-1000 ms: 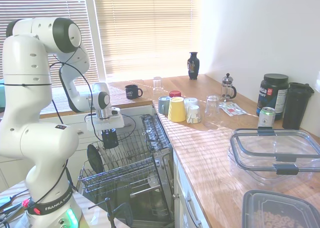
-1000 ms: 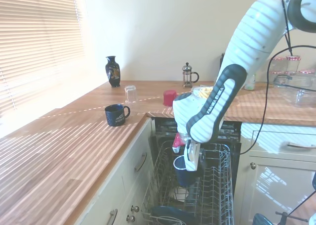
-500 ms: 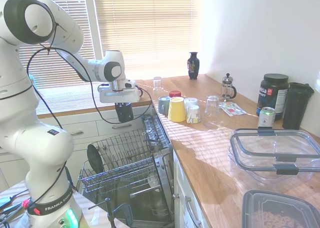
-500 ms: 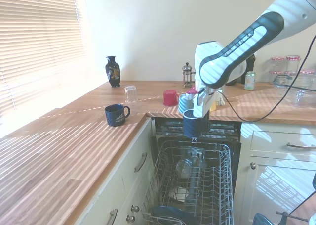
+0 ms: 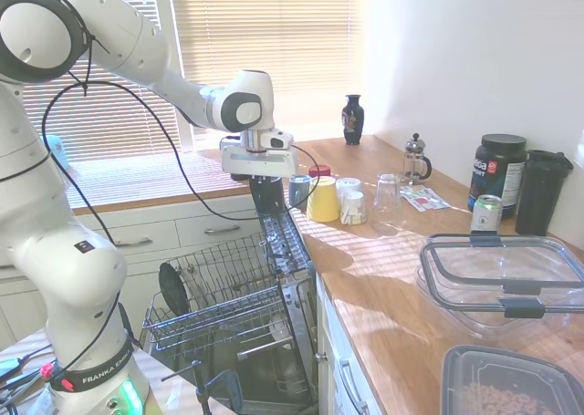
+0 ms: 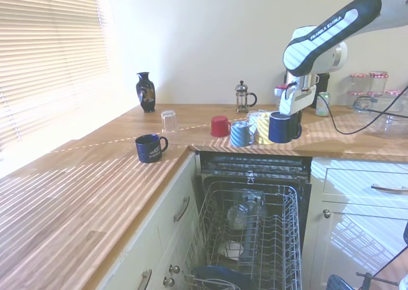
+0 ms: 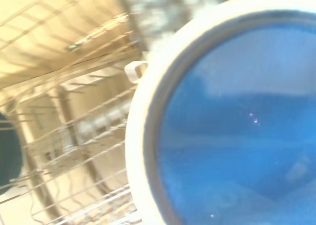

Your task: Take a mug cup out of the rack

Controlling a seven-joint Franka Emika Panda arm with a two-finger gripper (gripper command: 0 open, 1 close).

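Note:
The mug cup (image 5: pixel 270 196), dark and glossy, hangs in the air with my gripper (image 5: pixel 266 181) shut on its rim. It is well above the rack (image 5: pixel 228 301), about level with the countertop and close to the yellow cup (image 5: pixel 323 199). From the other side the mug cup (image 6: pixel 280 127) sits under the gripper (image 6: pixel 286 114), over the back end of the rack (image 6: pixel 294 226). In the wrist view the mug cup's (image 7: pixel 232 131) bluish inside and pale rim fill most of the picture, with rack wires (image 7: pixel 74 136) beyond.
Cups stand on the counter by the mug: a blue-grey cup (image 6: pixel 241 134), a red cup (image 6: pixel 218 125), glasses (image 5: pixel 387 196). A small printed dark mug (image 6: pixel 150 148), a French press (image 5: pixel 416 160), a vase (image 5: pixel 353 119) and plastic containers (image 5: pixel 502 274) are also there. The rack holds glassware (image 6: pixel 239 217).
The gripper has lifted the mug cup out of the rack and carried it up and across toward the counter with the cups.

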